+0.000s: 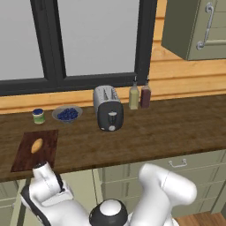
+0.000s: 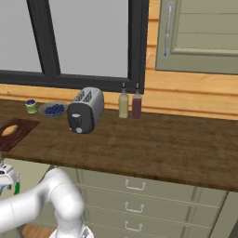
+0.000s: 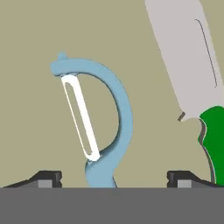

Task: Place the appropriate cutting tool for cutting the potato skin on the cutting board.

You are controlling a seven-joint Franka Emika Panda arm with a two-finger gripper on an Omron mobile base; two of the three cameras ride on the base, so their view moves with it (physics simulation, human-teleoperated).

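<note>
A dark brown wooden countertop (image 1: 167, 128) runs the width of the kitchen beneath a large black-framed window (image 1: 53, 44), with pale green drawers (image 2: 135, 200) below it and a green wall cabinet (image 1: 198, 26) at upper right. At the counter's left end lies the dark reddish cutting board (image 1: 46, 152), with the tan potato (image 1: 37, 145) resting on it. Behind the board, near the window sill, stand a small green jar (image 1: 39, 116) and a bowl of blueberries (image 1: 67, 114). A silver toaster (image 1: 108, 108) sits right of the bowl, and two bottles (image 1: 139, 95) stand side by side further right against the wall.

The white arm bends low in front of the counter, left of the drawers. In the hand view the gripper (image 3: 113, 179) hangs over a flat olive surface with its fingertips (image 3: 46, 177) spread wide, holding nothing. Between them lies the light-blue peeler (image 3: 111, 113), its white blade to the left. Just right of it rests the green-handled knife (image 3: 188, 70), apart from the peeler, silver blade pointing away.
</note>
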